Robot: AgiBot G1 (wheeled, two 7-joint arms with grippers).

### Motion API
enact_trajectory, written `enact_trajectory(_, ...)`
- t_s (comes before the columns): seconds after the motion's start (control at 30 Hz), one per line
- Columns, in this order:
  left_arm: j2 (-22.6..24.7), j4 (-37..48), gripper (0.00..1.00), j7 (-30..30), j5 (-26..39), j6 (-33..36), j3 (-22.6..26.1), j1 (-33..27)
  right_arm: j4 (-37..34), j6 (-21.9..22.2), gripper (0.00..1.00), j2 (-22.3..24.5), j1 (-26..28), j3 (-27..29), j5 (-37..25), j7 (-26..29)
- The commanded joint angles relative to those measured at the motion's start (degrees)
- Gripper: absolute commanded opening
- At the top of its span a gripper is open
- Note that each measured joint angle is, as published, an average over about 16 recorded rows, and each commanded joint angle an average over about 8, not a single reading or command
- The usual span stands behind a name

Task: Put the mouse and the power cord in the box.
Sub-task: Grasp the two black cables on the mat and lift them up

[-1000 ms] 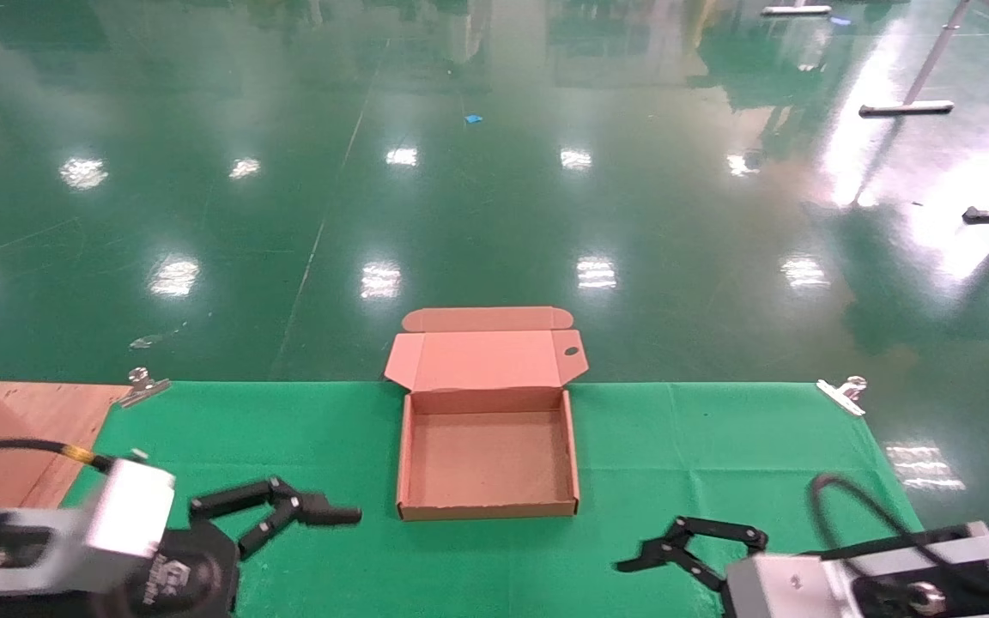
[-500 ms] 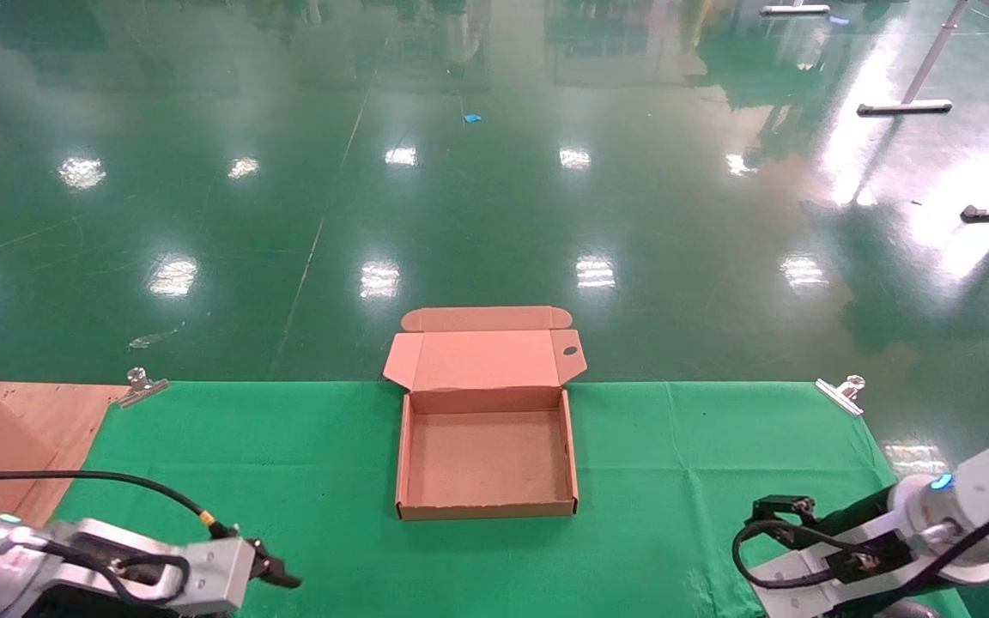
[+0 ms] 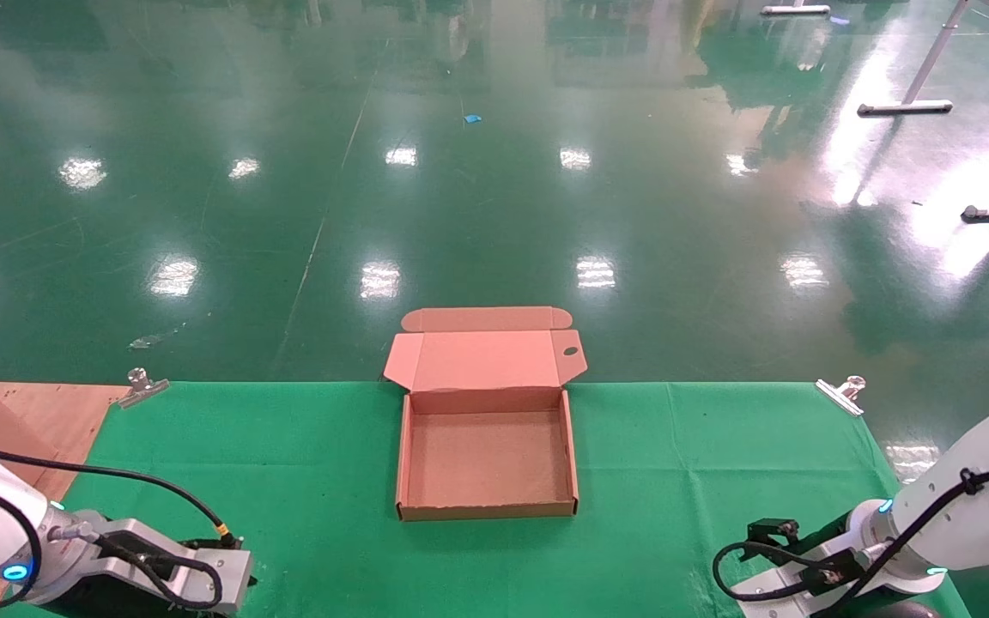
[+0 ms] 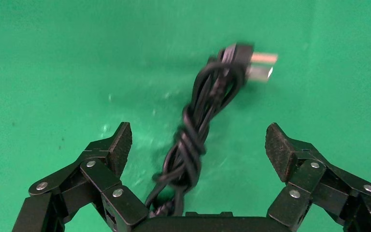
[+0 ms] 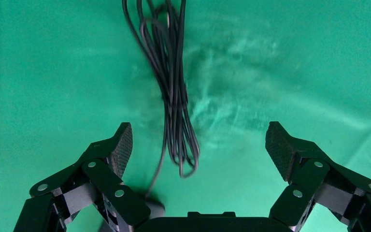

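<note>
Left hand (image 4: 198, 145) open wide, hovers over bundled power cord (image 4: 193, 140) on green cloth. Right hand (image 5: 198, 145) open too, above thin looped cable of mouse (image 5: 174, 96); mouse body (image 5: 154, 209) barely visible at the palm.

Risk: pads pinch one loop only, bundle unwinds, drags, catches on box wall.

Box (image 3: 487, 511) empty, lid back, mid bench (image 3: 288, 446). Cloth clipped; glossy green floor (image 3: 494, 172) beyond.

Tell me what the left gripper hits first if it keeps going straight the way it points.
Most likely the bundled power cord, which lies on the green cloth between the open fingers of the left gripper. How far off it is cannot be judged.
</note>
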Motion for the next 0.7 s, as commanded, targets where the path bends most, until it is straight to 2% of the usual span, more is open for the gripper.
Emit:
enact_trajectory(0.03, 0.9, 2.4, 1.0, 1.4, 1.0, -1.3, 0.5, -0.6, -3.2, 0.1, 1.0, -0.8, 0.5, 0.5, 1.5, -1.8)
enact_trajectory(0.37, 2.7, 8.9, 1.0, 5.9, -0.2, -3.9, -0.4, -1.4, -9.8, 0.3, 1.0, -2.6, 1.0, 0.8, 2.9, -6.2)
enact_trajectory(0.43, 2.8, 9.8, 0.86, 6.7, -0.5, -4.0, -0.6, -1.5, -10.5, 0.4, 1.0, -2.8, 1.0, 0.7, 2.9, -6.6)
enact_trajectory(0.53, 2.9, 11.0, 0.48, 7.9, -0.7, -4.2, -0.7, -1.6, -11.3, 0.5, 0.98, -3.1, 1.0, 0.7, 3.0, -7.0)
enact_trajectory(0.6, 3.0, 11.5, 0.23, 8.6, -0.6, -4.5, -0.6, -1.6, -11.8, 0.4, 0.81, -3.2, 1.0, 0.7, 3.0, -7.2)
enact_trajectory(0.63, 3.0, 11.8, 0.11, 8.9, -0.5, -4.7, -0.6, -1.6, -12.1, 0.4, 0.68, -3.2, 1.0, 0.7, 3.1, -7.3)
enact_trajectory(0.7, 3.2, 12.4, 0.0, 9.4, -0.3, -5.1, -0.5, -1.5, -12.6, 0.5, 0.43, -3.3, 1.0, 0.7, 3.1, -7.5)
